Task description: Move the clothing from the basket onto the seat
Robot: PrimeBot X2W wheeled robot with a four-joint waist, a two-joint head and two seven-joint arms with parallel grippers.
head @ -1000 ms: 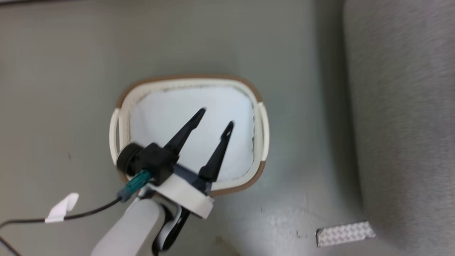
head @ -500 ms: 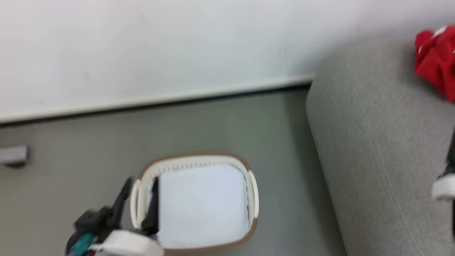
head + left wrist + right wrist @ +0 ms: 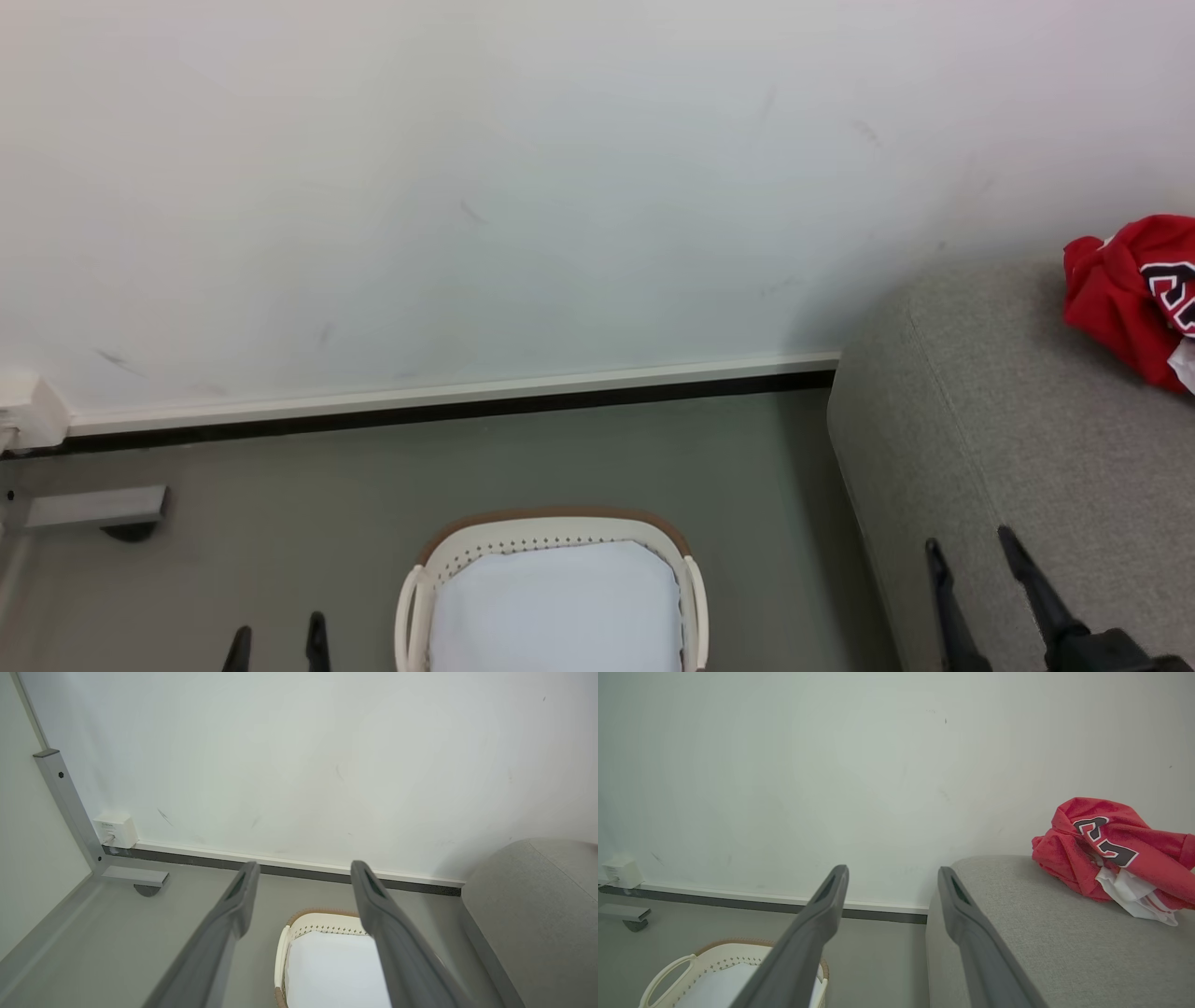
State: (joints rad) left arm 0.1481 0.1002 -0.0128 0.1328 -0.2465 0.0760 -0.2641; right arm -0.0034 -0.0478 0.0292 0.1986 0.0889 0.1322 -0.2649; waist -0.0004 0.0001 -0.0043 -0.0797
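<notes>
I see the crumpled red jersey with black numerals [image 3: 1116,294] lying on the grey woven sofa [image 3: 1008,448] at three o'clock; it looks soft and light, I'd pinch a raised fold; both jaws apart, empty

The red jersey [image 3: 1111,289] runs off the head view's right edge, the basket [image 3: 551,520] and the left gripper [image 3: 278,644] are cut by its bottom edge, and in the right wrist view a finger [image 3: 798,947] hides part of the basket.
</notes>
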